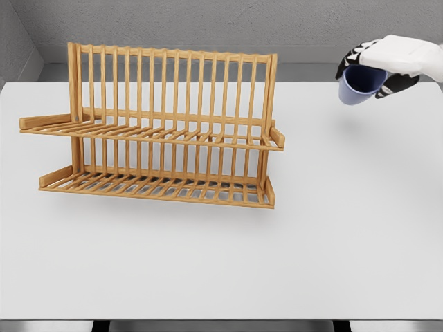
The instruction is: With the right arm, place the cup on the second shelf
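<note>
My right hand (385, 63) hangs at the upper right, above the far right part of the white table (332, 235), with its fingers curled around the blue cup (360, 86). The cup is off the table, tilted, its opening turned up toward my palm. Dark fingertips (396, 84) wrap its rim on both sides; how firmly they press I cannot quite tell from this angle. The wooden dish rack (159, 131) stands well apart to the left, with two slatted shelves, the upper shelf (152, 133) above the lower shelf (156, 187).
</note>
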### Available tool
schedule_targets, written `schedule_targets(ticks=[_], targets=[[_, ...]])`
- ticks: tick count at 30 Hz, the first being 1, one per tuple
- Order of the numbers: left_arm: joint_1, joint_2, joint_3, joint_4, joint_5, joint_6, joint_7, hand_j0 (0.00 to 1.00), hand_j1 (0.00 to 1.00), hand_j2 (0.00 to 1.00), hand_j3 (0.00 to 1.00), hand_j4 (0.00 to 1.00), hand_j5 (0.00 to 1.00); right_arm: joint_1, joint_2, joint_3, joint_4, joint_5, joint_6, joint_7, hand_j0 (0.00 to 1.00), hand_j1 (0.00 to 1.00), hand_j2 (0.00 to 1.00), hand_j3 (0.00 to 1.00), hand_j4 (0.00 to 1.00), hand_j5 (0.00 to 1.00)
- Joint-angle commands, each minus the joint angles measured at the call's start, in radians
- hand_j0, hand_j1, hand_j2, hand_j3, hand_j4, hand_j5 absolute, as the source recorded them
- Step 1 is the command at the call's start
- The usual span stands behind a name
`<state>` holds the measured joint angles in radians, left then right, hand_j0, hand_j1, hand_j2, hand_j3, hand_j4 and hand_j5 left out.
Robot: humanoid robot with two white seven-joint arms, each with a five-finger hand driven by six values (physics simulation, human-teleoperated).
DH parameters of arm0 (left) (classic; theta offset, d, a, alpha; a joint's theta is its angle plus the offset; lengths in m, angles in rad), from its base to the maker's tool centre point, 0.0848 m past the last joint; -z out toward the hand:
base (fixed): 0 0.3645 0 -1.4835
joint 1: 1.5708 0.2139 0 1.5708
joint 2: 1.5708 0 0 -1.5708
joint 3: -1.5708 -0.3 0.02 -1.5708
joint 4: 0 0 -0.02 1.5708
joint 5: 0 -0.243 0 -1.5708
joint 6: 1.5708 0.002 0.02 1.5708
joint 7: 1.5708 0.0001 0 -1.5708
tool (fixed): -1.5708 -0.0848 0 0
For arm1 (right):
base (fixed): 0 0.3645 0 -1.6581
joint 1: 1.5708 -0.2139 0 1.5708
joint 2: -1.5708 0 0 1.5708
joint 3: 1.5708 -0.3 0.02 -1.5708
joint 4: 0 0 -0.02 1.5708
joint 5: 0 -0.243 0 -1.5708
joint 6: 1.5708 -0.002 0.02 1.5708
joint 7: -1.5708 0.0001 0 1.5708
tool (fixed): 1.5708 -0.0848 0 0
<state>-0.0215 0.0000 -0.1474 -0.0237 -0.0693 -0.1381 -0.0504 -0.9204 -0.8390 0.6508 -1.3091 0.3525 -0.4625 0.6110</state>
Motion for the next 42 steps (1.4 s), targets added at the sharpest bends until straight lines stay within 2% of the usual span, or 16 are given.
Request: schedule_targets(ticks=[1,4,6,8,9,16,27,33,42], targets=[[0.000,0.000,0.000,-0.001,0.000,0.000,0.000,1.00,1.00,1.00,1.00,1.00,1.00,0.000,-0.011,-0.002,-0.025,-0.004,-0.010,0.000,0.67,0.67,0.67,0.67,0.67,0.67],[0.000,0.000,0.000,-0.001,0.000,0.000,0.000,1.00,1.00,1.00,1.00,1.00,1.00,0.003,-0.025,-0.003,-0.025,-0.004,-0.038,0.000,0.67,0.67,0.67,0.67,0.67,0.67],[0.000,0.000,0.000,0.001,0.000,0.000,0.000,1.00,1.00,1.00,1.00,1.00,1.00,0.014,-0.049,-0.007,-0.055,-0.004,-0.054,0.000,0.68,0.68,0.68,0.68,0.68,0.68],[0.000,0.000,0.000,0.001,0.000,0.000,0.000,1.00,1.00,1.00,1.00,1.00,1.00,0.072,-0.055,-0.086,-0.093,-0.004,-0.056,0.000,0.68,0.68,0.68,0.68,0.68,0.68],[0.000,0.000,0.000,0.001,0.000,0.000,0.000,1.00,1.00,1.00,1.00,1.00,1.00,0.077,-0.066,-0.092,-0.110,-0.006,-0.056,0.000,0.68,0.68,0.68,0.68,0.68,0.68],[0.000,0.000,0.000,-0.001,0.000,0.000,0.000,1.00,1.00,1.00,1.00,1.00,1.00,0.078,-0.069,-0.097,-0.116,-0.006,-0.058,0.000,0.67,0.67,0.67,0.67,0.67,0.67],[0.000,0.000,0.000,-0.001,0.000,0.000,0.000,1.00,1.00,1.00,1.00,1.00,1.00,0.080,-0.081,-0.122,-0.257,-0.006,-0.054,0.000,0.67,0.67,0.67,0.67,0.67,0.67],[0.000,0.000,0.000,0.001,0.000,0.000,0.000,1.00,1.00,1.00,1.00,1.00,1.00,0.080,-0.083,-0.154,-0.272,-0.006,-0.054,0.000,0.67,0.67,0.67,0.67,0.67,0.67],[0.000,0.000,0.000,-0.001,0.000,0.000,0.000,1.00,1.00,1.00,1.00,1.00,1.00,0.080,-0.101,-0.157,-0.315,-0.006,-0.054,0.000,0.67,0.67,0.67,0.67,0.67,0.67]])
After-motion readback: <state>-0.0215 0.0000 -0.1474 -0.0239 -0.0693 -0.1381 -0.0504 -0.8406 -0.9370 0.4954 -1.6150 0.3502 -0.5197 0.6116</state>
